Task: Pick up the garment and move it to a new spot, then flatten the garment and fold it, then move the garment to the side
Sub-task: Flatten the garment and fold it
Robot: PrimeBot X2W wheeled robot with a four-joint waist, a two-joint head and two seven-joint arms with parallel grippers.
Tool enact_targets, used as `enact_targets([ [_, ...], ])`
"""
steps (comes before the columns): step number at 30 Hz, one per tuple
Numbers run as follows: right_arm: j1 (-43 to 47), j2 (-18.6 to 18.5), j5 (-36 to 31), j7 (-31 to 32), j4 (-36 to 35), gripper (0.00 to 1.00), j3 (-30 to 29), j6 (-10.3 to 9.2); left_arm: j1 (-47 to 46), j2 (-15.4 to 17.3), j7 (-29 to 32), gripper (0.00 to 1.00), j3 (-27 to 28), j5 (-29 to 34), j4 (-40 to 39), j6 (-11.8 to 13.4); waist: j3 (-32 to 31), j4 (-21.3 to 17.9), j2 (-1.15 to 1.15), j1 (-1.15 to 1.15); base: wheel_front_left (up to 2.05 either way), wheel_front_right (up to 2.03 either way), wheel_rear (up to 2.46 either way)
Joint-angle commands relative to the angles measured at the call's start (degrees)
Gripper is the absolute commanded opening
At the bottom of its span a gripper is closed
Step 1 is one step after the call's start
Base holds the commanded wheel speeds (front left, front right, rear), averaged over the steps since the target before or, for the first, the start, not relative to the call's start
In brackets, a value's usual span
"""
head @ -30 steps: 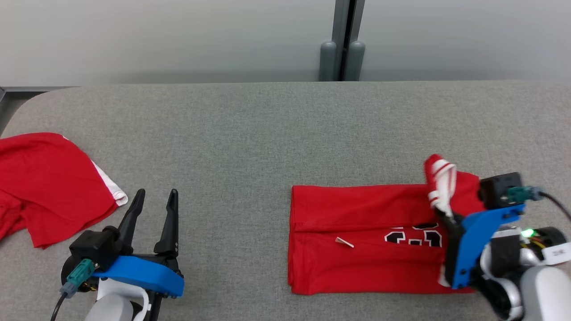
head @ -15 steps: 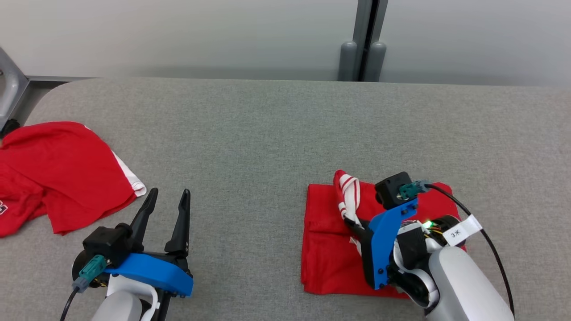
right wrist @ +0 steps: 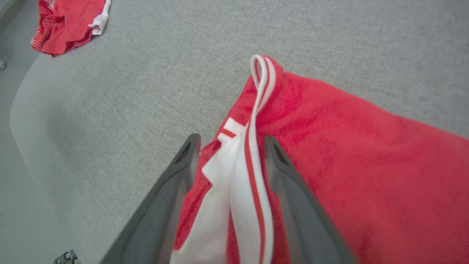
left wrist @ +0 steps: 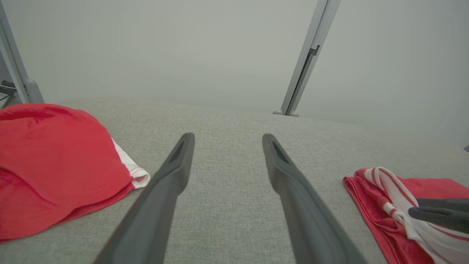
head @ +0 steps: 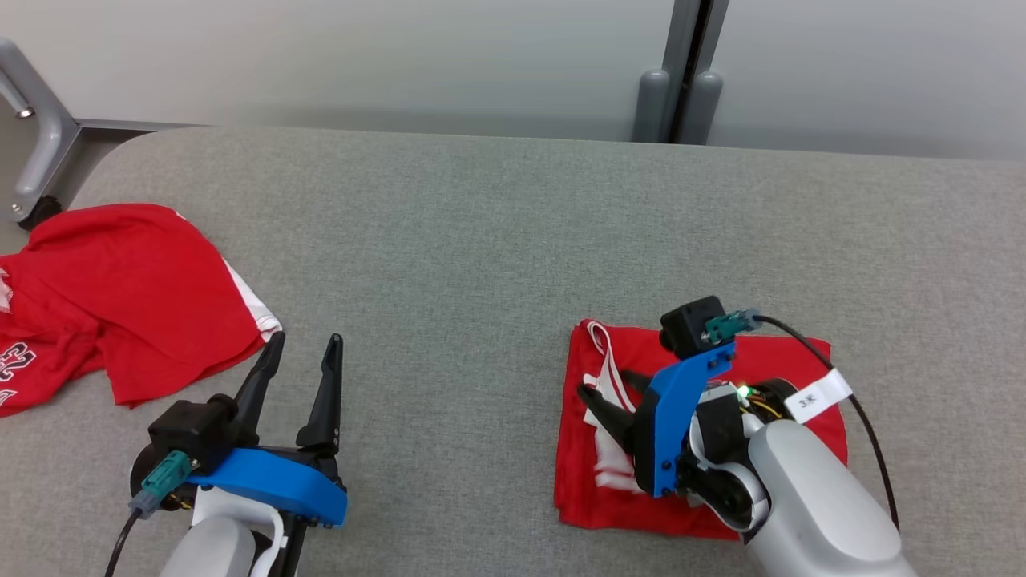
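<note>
Jersey (head: 579, 501) first: folded into a red block, lying right under the right pincer (head: 603, 383) on the near right part of the grey table (head: 481, 240). Pincer fingers spread apart, clamping nothing, just straddling the white-and-red striped trim (right wrist: 253, 161) lying loose on top of the fold. Further out to the left, left pincer (head: 306, 338) over plain tabletop, fingers wide apart too, holding nothing. Beyond that, at the far left edge, second red shirt (head: 128, 304) in a rumpled heap. Grey post (head: 681, 80) against the pale wall at the back.
</note>
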Motion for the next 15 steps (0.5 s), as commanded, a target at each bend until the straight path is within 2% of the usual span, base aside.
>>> enact_targets([
  [1,-1.51,-0.03,2.82,-2.31,-0.88,1.0,0.36,0.03,-0.36,-0.01,-0.26,1.0,0.57,0.0,0.02,-0.13,-0.1,-0.39,0.0,0.0,0.0,0.0,0.0],
  [3,-1.98,-0.02,5.7,-4.73,-2.6,1.0,0.42,0.03,0.08,0.07,-0.26,1.0,0.85,0.03,-0.07,-0.08,-0.31,-0.78,0.0,0.0,0.0,0.0,0.0],
  [7,-2.38,-0.04,6.16,-9.23,-6.97,1.0,-0.59,0.03,0.81,0.23,-0.26,1.0,1.49,0.04,-0.22,0.1,-0.89,-1.61,0.0,0.0,0.0,0.0,0.0],
  [11,1.63,-0.37,-1.9,-14.62,-14.52,1.0,-7.88,0.03,1.84,0.53,-0.26,1.0,2.23,0.07,-0.98,0.49,-1.63,-3.01,0.0,0.0,0.0,0.0,0.0],
  [15,7.22,-0.97,-9.66,-19.14,-18.74,1.0,-15.32,0.03,2.39,0.35,-0.26,1.0,2.5,0.24,-1.48,0.52,-1.69,-3.38,0.0,0.0,0.0,0.0,0.0],
])
